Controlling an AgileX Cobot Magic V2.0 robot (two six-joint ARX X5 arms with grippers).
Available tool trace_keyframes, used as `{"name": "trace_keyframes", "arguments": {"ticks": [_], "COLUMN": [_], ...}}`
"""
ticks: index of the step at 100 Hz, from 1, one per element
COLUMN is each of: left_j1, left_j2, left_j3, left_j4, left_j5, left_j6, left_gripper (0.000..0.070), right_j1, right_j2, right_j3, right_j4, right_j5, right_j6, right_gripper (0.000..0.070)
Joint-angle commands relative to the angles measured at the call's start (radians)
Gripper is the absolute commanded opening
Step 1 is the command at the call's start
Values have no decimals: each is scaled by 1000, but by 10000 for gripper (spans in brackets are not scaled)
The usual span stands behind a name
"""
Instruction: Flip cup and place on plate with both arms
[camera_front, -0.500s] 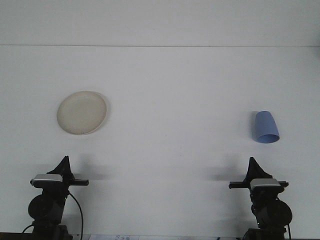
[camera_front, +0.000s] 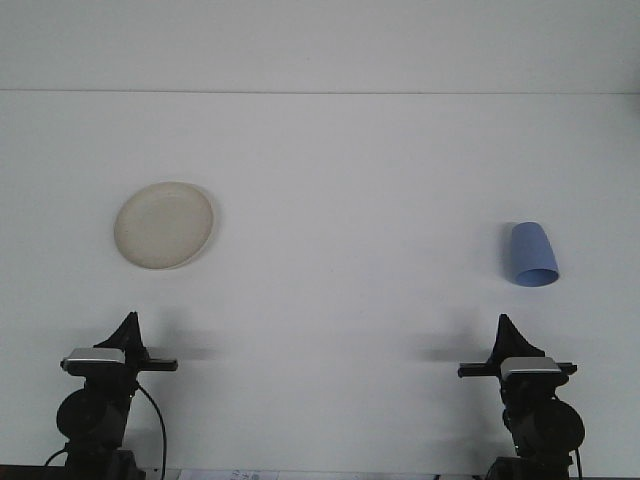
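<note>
Spanning the view, a white table (camera_front: 340, 300) bears plate (camera_front: 164, 225) and cup (camera_front: 532, 255); end-effector states unclear.

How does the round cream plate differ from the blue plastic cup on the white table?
The round cream plate is pale and flat, while the blue plastic cup is tapered and lies on its side. The plate sits on the left of the table, ahead of the left gripper; the cup lies on the right, ahead of the right gripper. The plate looks wider than the cup. Both rest on the white table, and neither is touched by an arm.
</note>
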Motion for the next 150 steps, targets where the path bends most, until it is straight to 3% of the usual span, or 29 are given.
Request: {"name": "trace_keyframes", "arguments": {"ticks": [1,37,54,68,78,87,95,99,108,112,132,150], "left_j1": [3,2,2,2,2,2,3,2,2,2,2,2], "left_j2": [-1,-1,-1,-1,-1,-1,-1,-1,-1,-1,-1,-1], "left_j3": [-19,-19,-19,-19,-19,-19,-19,-19,-19,-19,-19,-19], "left_j4": [10,10,10,10,10,10,10,10,10,10,10,10], "left_j5": [-2,-2,-2,-2,-2,-2,-2,-2,-2,-2,-2,-2], "left_j6": [-8,-8,-8,-8,-8,-8,-8,-8,-8,-8,-8,-8], "left_gripper": [13,13,13,13,13,13,13,13,13,13,13,13], "right_j1": [-1,-1,-1,-2,-2,-1,-2,-2,-2,-2,-17,-104], "right_j2": [0,0,0,0,9,67,147,193,288,327,451,555], "right_j3": [-2,-2,-2,8,95,219,345,405,520,562,639,634], "right_j4": [13,19,22,75,48,-15,-87,-119,-186,-213,-242,-250], "right_j5": [-2,-3,-3,1,69,152,183,183,183,191,239,219], "right_j6": [11,24,201,290,345,309,215,159,77,60,-18,-118], "right_gripper": [7,6,6,4,3,2,38,144,461,538,546,546]}}
